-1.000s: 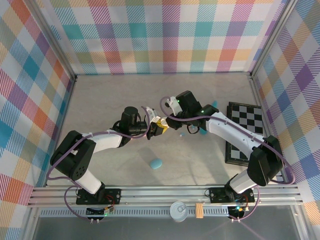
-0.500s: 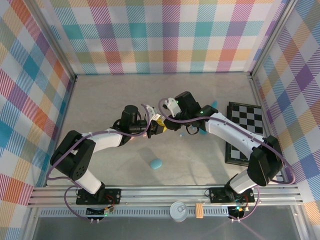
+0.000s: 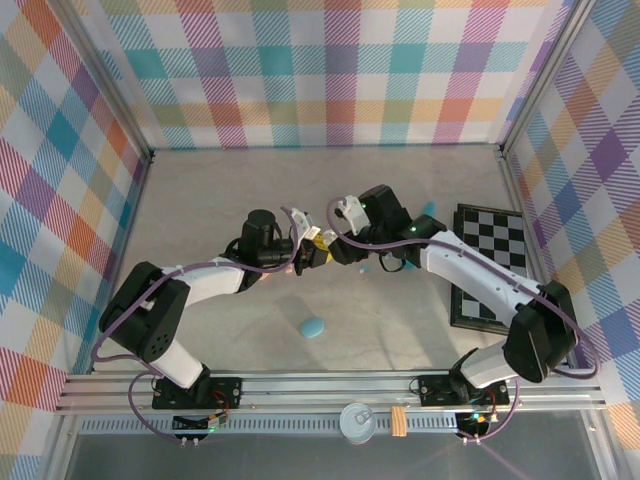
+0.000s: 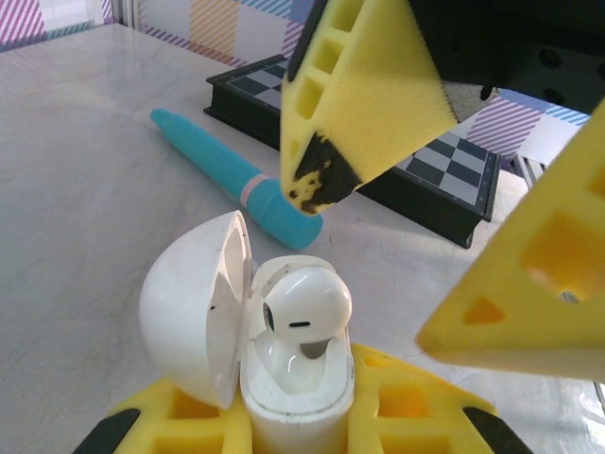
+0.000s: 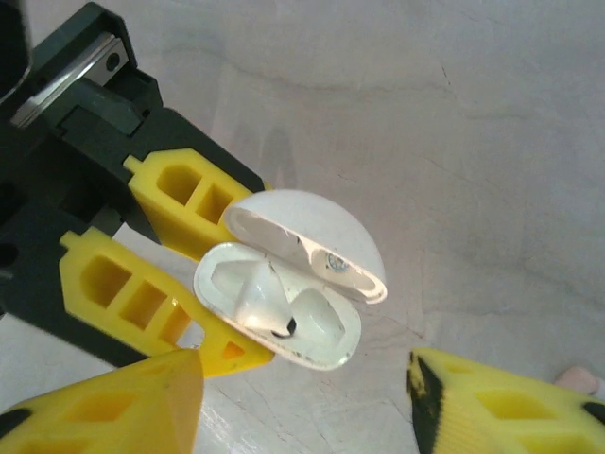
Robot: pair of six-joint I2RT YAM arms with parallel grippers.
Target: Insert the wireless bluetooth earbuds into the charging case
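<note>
Though partly hidden, earbud perhaps inside case.

Charging case base cut by bottom edge, sides buried in left gripper. Earbud stem hidden in socket. Chessboard partly behind right gripper.

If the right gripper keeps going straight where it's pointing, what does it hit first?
Probably the open charging case held by the left gripper, a white earbud sitting in it. It lies straight ahead of the right gripper, fingers spread, though depth is unclear.
</note>
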